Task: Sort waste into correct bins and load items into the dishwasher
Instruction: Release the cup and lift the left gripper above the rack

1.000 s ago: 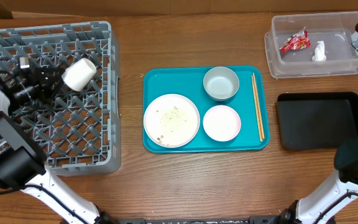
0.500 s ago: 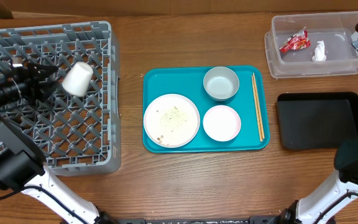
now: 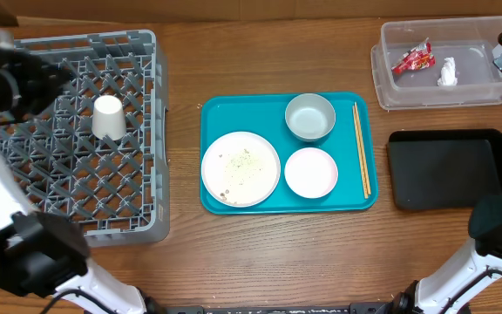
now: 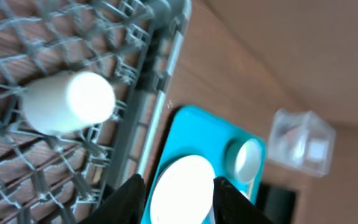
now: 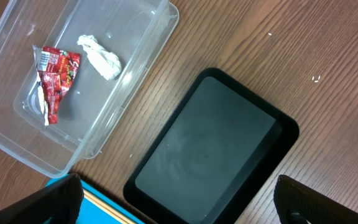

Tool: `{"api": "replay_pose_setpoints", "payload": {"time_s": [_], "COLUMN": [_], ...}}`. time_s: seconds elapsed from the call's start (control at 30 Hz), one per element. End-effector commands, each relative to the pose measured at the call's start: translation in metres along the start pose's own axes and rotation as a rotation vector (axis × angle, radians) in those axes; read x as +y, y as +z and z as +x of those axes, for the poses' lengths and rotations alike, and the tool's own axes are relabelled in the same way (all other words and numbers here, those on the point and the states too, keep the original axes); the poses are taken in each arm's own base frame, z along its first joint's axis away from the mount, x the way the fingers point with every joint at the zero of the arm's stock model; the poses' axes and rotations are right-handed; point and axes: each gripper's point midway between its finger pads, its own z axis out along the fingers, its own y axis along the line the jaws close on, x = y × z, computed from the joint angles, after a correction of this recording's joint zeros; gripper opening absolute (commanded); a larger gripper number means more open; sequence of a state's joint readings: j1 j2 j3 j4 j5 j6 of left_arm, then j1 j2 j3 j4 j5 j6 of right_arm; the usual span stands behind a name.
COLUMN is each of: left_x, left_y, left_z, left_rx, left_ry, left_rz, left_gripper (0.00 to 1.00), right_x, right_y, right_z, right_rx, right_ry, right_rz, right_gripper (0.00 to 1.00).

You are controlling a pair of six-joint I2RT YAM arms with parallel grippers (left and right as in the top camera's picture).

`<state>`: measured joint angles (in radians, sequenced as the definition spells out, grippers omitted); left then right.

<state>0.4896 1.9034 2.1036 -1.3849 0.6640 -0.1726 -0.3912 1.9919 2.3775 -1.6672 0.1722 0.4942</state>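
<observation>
The small white cup (image 3: 108, 117) stands in the lattice base of the large square grey plastic dish rack (image 3: 111, 228), in its far half, touched by neither arm. The left gripper (image 4: 176, 190) hangs above the rack, apart from the cup; its two dark fingers (image 4: 129, 198) stand apart with nothing between them. In the overhead view this arm is blurred. On the teal serving tray (image 3: 268, 105) in the middle of the wooden table lie the large white plate (image 3: 264, 183) with white rice-like scraps (image 3: 240, 164) on it, the pale grey bowl (image 3: 309, 117), the small white dish (image 3: 310, 172), and the thin wooden chopsticks (image 3: 361, 148) along the tray's right edge. The clear rectangular plastic tub (image 3: 478, 92) holds the crinkled red snack wrapper (image 3: 412, 58) and the crumpled white tissue (image 3: 447, 71), side by side. The shallow black rectangular tray (image 3: 447, 170) sits just near the tub. The right gripper (image 5: 179, 205) hovers over them, jaws spread wide and holding nothing.
</observation>
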Motion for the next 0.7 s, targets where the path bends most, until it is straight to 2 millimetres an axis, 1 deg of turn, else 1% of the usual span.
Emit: {"api": "replay_pose_setpoints", "payload": {"time_s": [0.0, 0.03, 0.07, 0.1, 0.17, 0.23, 0.3, 0.37, 0.53, 0.6, 0.67], "left_x": [-0.001, 0.002, 0.008, 0.013, 0.023, 0.033, 0.044, 0.057, 0.084, 0.093, 0.098], "left_y": [0.025, 0.033, 0.041, 0.048, 0.063, 0.078, 0.092, 0.102, 0.120, 0.123, 0.121], "left_z": [0.009, 0.008, 0.006, 0.004, 0.001, -0.001, -0.002, -0.002, -0.007, -0.008, -0.008], "left_rx": [0.008, -0.001, -0.017, -0.036, -0.068, -0.080, -0.074, -0.057, -0.027, -0.014, -0.008], "left_ry": [0.183, 0.204, 0.206, 0.193, 0.169, 0.162, 0.150, 0.133, 0.095, 0.080, 0.071], "left_rz": [-0.274, -0.359, -0.465, -0.546, -0.687, -0.782, -0.840, -0.874, -0.888, -0.895, -0.904], "left_gripper": [0.25, 0.18, 0.06, 0.04, 0.04, 0.04, 0.04, 0.04, 0.04, 0.04, 0.04], "right_x": [0.000, 0.000, 0.000, 0.000, 0.000, 0.000, 0.000, 0.000, 0.000, 0.000, 0.000], "right_y": [-0.016, -0.016, -0.016, -0.016, -0.016, -0.016, -0.016, -0.016, -0.016, -0.016, -0.016], "right_z": [-0.006, -0.006, -0.006, -0.006, -0.006, -0.006, -0.006, -0.006, -0.006, -0.006, -0.006], "right_rx": [-0.048, -0.048, -0.048, -0.048, -0.048, -0.048, -0.048, -0.048, -0.048, -0.048, -0.048], "right_ry": [0.012, 0.012, 0.012, 0.012, 0.012, 0.012, 0.012, 0.012, 0.012, 0.012, 0.012], "right_rz": [-0.022, -0.022, -0.022, -0.022, -0.022, -0.022, -0.022, -0.022, -0.022, -0.022, -0.022], "right_gripper": [1.00, 1.00, 1.00, 1.00, 1.00, 1.00, 1.00, 1.00, 1.00, 1.00, 1.00]}}
